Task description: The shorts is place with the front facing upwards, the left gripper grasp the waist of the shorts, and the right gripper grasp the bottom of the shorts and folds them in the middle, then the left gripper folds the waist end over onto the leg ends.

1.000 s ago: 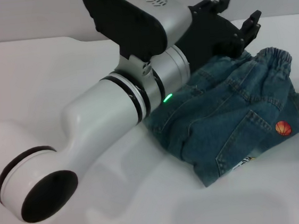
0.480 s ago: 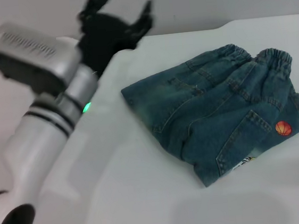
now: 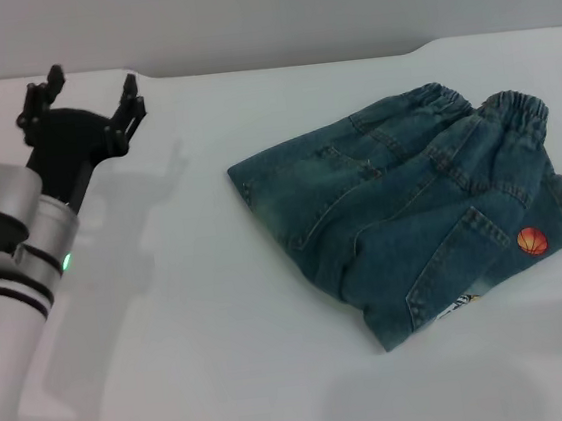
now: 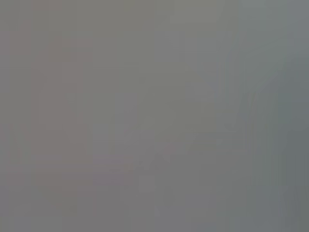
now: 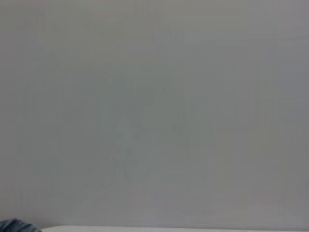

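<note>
Teal denim shorts lay folded on white counter, orange badge showing, left tool released, well apart.

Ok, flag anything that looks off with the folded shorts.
The shorts lie folded but skewed on the table. The waistband bunches in two humps, and a printed tag pokes out at the near edge. The left gripper is open, well clear.

left arm is a chunky silver-white tube with a couple of black bands round it and a tiny green light glowing on the side; a flat grey block sits near the wrist with some faint lettering i can't read; the left gripper is all matte black, two knobbly-tipped fingers
</note>
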Available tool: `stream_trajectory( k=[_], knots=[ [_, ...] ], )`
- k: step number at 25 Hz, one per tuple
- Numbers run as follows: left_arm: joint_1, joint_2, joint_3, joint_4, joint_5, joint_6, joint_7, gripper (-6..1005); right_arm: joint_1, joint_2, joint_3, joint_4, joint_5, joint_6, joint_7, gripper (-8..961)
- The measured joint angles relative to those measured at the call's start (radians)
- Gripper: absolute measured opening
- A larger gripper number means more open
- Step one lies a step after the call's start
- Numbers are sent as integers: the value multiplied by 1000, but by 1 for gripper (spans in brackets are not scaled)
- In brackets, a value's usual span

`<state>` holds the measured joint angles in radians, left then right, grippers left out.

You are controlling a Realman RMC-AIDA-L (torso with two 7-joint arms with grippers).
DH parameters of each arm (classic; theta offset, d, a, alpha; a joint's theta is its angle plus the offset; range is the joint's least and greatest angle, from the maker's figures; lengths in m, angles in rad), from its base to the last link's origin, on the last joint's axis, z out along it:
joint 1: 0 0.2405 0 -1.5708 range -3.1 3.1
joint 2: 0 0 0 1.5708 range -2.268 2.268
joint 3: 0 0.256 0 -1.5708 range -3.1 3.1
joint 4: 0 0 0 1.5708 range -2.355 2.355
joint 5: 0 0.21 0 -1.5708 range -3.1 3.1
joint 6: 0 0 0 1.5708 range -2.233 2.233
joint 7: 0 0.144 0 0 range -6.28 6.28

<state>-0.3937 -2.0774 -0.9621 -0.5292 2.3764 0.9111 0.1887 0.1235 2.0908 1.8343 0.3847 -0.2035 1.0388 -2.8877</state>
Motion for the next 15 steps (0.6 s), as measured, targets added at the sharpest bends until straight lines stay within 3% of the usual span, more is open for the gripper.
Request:
stream_trajectory(
  k=[15],
  knots=[
    [-12, 0, 24, 31, -69, 64, -30, 847, 2, 2, 56, 9, -7, -72, 0, -1]
  ],
)
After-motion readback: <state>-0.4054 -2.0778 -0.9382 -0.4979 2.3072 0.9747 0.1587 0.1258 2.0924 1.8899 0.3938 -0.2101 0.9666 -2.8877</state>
